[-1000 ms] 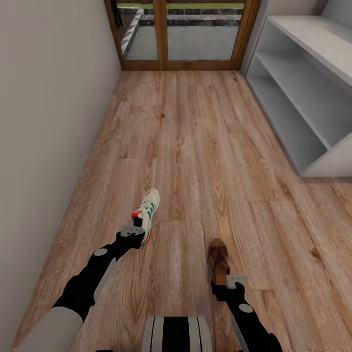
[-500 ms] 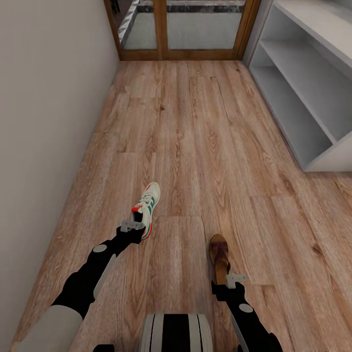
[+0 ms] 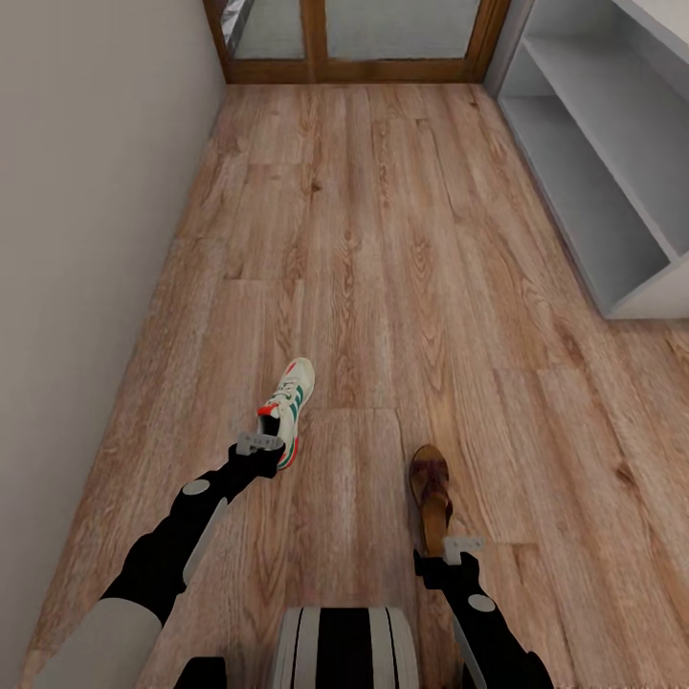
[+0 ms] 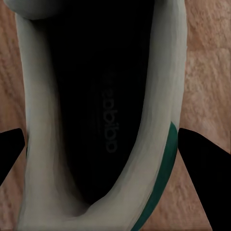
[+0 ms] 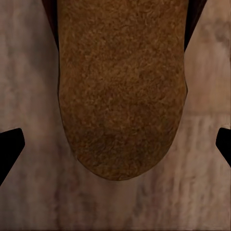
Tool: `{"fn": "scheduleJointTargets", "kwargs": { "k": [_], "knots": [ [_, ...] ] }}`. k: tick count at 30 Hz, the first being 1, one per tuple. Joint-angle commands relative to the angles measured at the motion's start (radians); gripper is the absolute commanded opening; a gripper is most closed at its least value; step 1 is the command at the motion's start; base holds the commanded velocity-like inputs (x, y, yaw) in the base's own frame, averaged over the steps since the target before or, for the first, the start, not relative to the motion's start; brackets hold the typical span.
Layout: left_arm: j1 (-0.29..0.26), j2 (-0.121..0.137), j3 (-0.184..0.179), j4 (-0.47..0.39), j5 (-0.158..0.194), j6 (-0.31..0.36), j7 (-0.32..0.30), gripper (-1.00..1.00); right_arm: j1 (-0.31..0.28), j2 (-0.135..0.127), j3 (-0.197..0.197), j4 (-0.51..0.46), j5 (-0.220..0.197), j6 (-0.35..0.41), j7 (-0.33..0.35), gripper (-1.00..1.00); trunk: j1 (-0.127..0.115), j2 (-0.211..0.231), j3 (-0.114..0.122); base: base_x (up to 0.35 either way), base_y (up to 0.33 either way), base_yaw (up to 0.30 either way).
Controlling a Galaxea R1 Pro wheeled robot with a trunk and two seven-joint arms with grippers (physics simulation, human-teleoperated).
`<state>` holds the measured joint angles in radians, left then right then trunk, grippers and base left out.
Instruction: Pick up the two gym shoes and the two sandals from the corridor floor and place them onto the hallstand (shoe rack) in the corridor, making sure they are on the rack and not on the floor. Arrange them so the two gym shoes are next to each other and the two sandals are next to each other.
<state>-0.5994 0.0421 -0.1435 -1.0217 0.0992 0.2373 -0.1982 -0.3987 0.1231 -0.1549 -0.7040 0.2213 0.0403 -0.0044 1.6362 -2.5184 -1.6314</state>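
Observation:
One white gym shoe with green stripes and a red heel patch lies tilted on the corridor floor. My left gripper is at its heel. In the left wrist view the shoe's opening sits between the two fingertips, which press on its sides. A brown sandal lies just ahead of my right gripper. In the right wrist view its tan heel lies between wide-apart fingertips that do not touch it. The pale grey hallstand stands at the right.
A plain wall runs along the left. A wood-framed glass door closes the far end of the corridor. Bare planks stretch from the shoes to the hallstand. My base sits at the near edge.
The whole view has shifted, with door and hallstand sliding upward. The sandal slid with the floor, slightly away from my right gripper. The gym shoe has stayed at my left gripper.

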Motion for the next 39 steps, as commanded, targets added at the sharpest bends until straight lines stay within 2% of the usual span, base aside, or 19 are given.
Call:
{"fn": "scheduleJointTargets", "kwargs": {
  "k": [1,3,7,39],
  "knots": [
    [0.000,0.001,-0.001,-0.001,0.011,0.007,-0.001,-1.00,0.000,0.001,-0.003,-0.002,0.010,0.004,0.000,1.00,0.000,0.000,-0.006,0.000,0.000,0.000],
    [0.000,0.000,-0.001,-0.001,0.011,0.007,-0.001,-1.00,0.000,0.001,-0.003,-0.002,0.010,0.004,0.000,1.00,0.001,-0.001,-0.017,0.000,0.000,0.000],
    [0.001,0.000,-0.001,-0.001,0.011,0.007,-0.001,-1.00,0.000,0.001,-0.004,-0.003,0.010,0.004,0.000,1.00,0.001,-0.001,-0.021,0.000,0.000,0.000],
    [0.003,0.000,-0.001,-0.001,0.011,0.006,-0.001,-1.00,0.000,0.001,-0.006,-0.005,0.011,0.006,0.000,1.00,0.001,-0.001,-0.022,0.029,0.000,0.000]
  ]
}}
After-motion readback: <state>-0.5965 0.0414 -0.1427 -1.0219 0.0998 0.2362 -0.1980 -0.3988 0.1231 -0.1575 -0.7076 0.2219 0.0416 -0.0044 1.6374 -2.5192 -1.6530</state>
